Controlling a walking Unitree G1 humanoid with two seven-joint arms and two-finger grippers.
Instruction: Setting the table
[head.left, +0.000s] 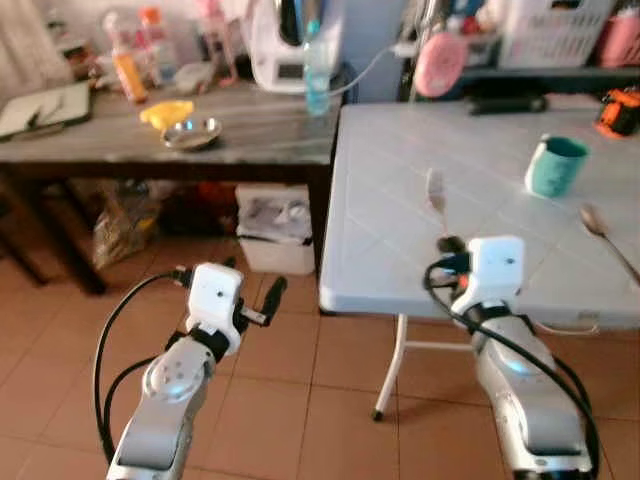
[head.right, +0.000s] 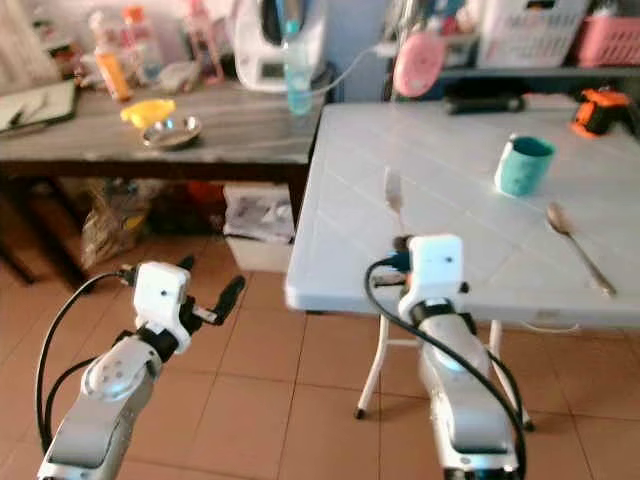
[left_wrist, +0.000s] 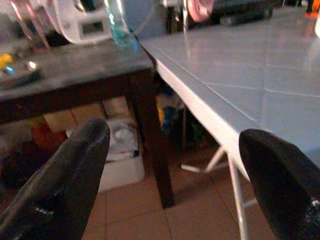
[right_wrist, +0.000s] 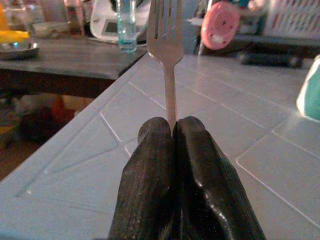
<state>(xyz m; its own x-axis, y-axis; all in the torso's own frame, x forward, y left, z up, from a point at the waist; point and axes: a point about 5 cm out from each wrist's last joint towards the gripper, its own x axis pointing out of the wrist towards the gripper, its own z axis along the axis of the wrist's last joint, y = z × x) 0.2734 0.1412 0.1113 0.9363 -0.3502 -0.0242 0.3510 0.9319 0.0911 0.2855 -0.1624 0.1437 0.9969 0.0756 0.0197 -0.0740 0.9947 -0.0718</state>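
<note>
My right gripper (right_wrist: 173, 127) is shut on the handle of a silver fork (right_wrist: 167, 45), whose tines point away over the white folding table (head.left: 400, 230). In the eye views the fork (head.left: 436, 192) sticks out past my right wrist, just above the tabletop near its front left part. A teal cup (head.left: 555, 165) stands further back on the right, and a spoon (head.left: 606, 236) lies near the right edge. My left gripper (head.left: 262, 300) is open, held at about table height over the tiled floor to the left of the table, with nothing between its fingers (left_wrist: 65, 185).
A dark wooden side table (head.left: 150, 145) stands to the left of the white table, carrying bottles, a metal bowl (head.left: 192, 132), a yellow item and a white appliance. A white bin (head.left: 272, 232) sits beneath it. An orange tool (head.left: 621, 110) and baskets lie at the back right.
</note>
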